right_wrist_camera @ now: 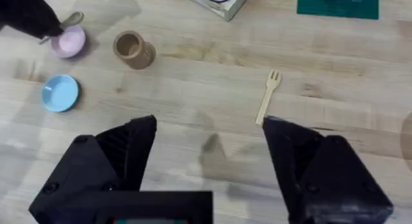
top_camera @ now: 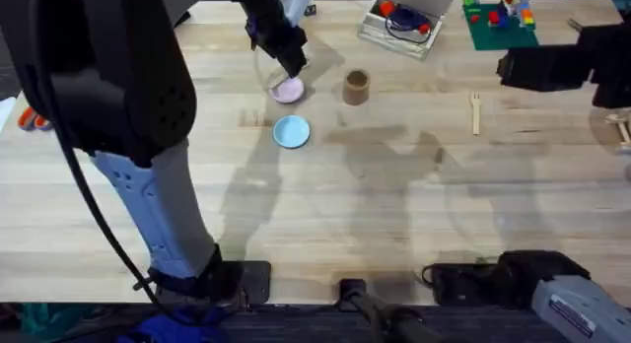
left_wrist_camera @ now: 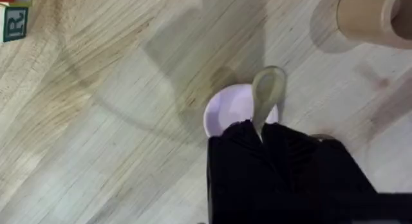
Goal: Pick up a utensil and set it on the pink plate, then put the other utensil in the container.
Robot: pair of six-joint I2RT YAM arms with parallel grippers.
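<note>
- Overhead, the left hand point(top_camera: 293, 69) hangs right over the pink plate point(top_camera: 288, 91), on the tabletop point(top_camera: 394, 205); a blue plate point(top_camera: 292, 133) lies just beside it, nearer the bases. The cup point(top_camera: 356, 86) stands close to the right of the pink plate, and the fork point(top_camera: 475, 113) lies well apart, further right.
- Left wrist: the hand point(left_wrist_camera: 261, 130) is clamped on the spoon point(left_wrist_camera: 266, 95) by its handle, the bowl jutting out above the pink plate's point(left_wrist_camera: 228, 111) far rim.
- Right wrist: the right hand point(right_wrist_camera: 209, 130) is high above the tabletop, fingers wide apart, the fork point(right_wrist_camera: 268, 96) lying ahead, beyond the right finger's tip.
</note>
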